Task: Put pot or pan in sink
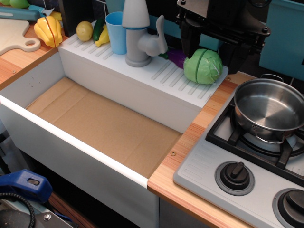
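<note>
The shiny steel pot (268, 109) stands upright on the back left burner of the toy stove (209, 166), to the right of the sink. It holds nothing, and a thin wire handle shows at its front. The sink (102, 121) is a big white basin with a brown cardboard bottom, with nothing in it. Its ribbed back ledge carries a grey faucet (140, 40). My black gripper (213, 45) hangs at the top of the view behind the ledge, above a green cabbage (203, 66) and up and left of the pot. Its fingers stand apart and hold nothing.
On the ledge stand a blue cup (116, 32), a lemon (84, 30), a purple vegetable (176, 58) and the cabbage. A yellow pepper (48, 31) and a cutting board (16, 35) lie at the far left. Two stove knobs (234, 176) sit in front of the pot.
</note>
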Motion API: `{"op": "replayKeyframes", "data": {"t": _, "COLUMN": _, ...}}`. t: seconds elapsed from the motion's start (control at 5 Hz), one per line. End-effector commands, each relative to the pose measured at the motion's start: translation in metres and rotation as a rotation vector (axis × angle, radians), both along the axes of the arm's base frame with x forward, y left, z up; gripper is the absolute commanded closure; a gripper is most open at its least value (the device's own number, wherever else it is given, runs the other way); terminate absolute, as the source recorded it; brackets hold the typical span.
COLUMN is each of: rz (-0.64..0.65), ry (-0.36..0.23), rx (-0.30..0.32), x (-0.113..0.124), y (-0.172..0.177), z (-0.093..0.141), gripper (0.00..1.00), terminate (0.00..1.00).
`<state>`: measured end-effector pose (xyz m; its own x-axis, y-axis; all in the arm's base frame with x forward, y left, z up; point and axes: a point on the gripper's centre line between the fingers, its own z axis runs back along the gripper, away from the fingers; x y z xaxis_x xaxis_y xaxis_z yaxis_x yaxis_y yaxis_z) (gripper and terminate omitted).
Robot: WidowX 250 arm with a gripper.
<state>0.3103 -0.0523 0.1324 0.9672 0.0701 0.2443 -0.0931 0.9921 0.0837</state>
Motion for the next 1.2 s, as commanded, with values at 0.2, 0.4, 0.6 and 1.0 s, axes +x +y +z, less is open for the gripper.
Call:
{"op": "replayKeyframes", "data": {"t": 0.2, "rz": -0.045, "ry": 0.004, "rx": -0.019, "x": 0.006, "y": -0.004, "z": 0.005, "gripper": 0.0, "terminate": 0.0}}
{"op": "replayKeyframes", "data": {"t": 0.4, "rz": -0.034, "ry": 0.001, "rx": -0.043, "x": 0.015, "y": -0.01, "z": 0.007, "gripper": 0.0, "terminate": 0.0}}
{"op": "replayKeyframes", "data": {"t": 0.6, "rz": 0.043, "ry": 0.012, "rx": -0.092, "x": 0.027, "y": -0.019, "z": -0.003, "gripper": 0.0, "terminate": 0.0}}
{"op": "replayKeyframes", "data": {"t": 1.0, "rz": 0.05, "ry": -0.02, "rx": -0.134, "x": 0.054, "y": -0.022, "z": -0.032, "gripper": 0.0, "terminate": 0.0}}
